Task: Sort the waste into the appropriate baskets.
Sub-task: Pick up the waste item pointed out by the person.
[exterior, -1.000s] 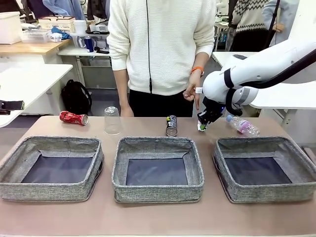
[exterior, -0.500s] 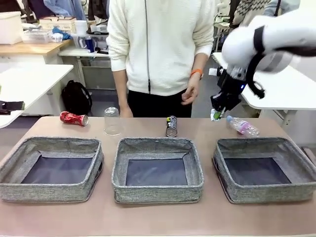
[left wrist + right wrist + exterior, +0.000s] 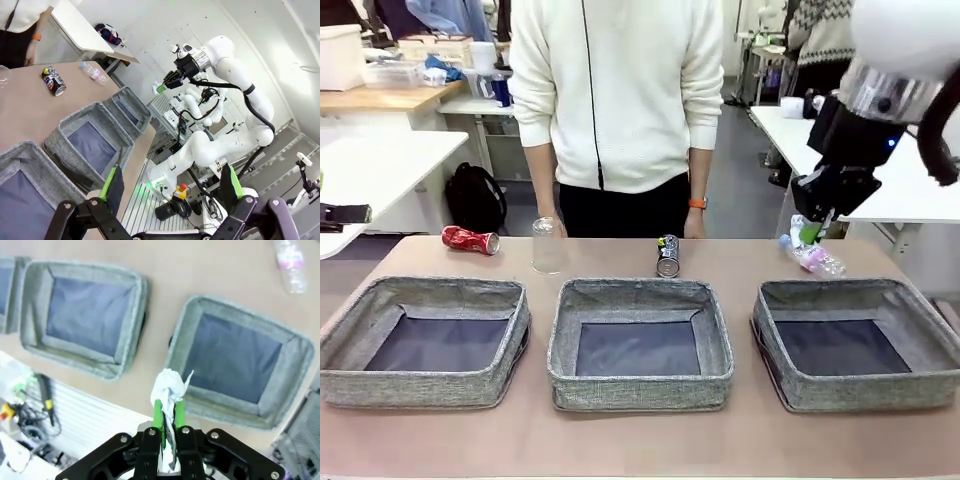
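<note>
Right pincer point(image 3: 166, 407) clamped on the white crumpled paper ball point(image 3: 169, 385), which sits between the green pads point(image 3: 158, 414) and projects beyond the fingertips. In the front view this pincer hangs in the air over the far right part of the desk point(image 3: 620, 440), well above the surface. Which basket lies directly beneath the ball is hard to judge from the wrist view, though the ball appears near the rim of the right basket point(image 3: 860, 392). Left pincer point(image 3: 170, 182) with its two fingers spread wide and nothing between them, held off the desk's side and looking across the row of baskets. Three grey woven baskets stand in a row along the near half of the desk: the left basket point(image 3: 420, 388), the middle basket point(image 3: 640, 390) and the right one, all showing bare dark bottoms. Along the far edge, from left to right: the red crushed can point(image 3: 469, 239) lying on its side, the clear plastic cup point(image 3: 548, 245) standing mouth down, the dark printed can point(image 3: 667, 255) just behind the middle basket, and the clear pink-labelled bottle point(image 3: 812, 257) lying behind the right basket. A person point(image 3: 617, 100) in a white sweater stands at the far edge.
</note>
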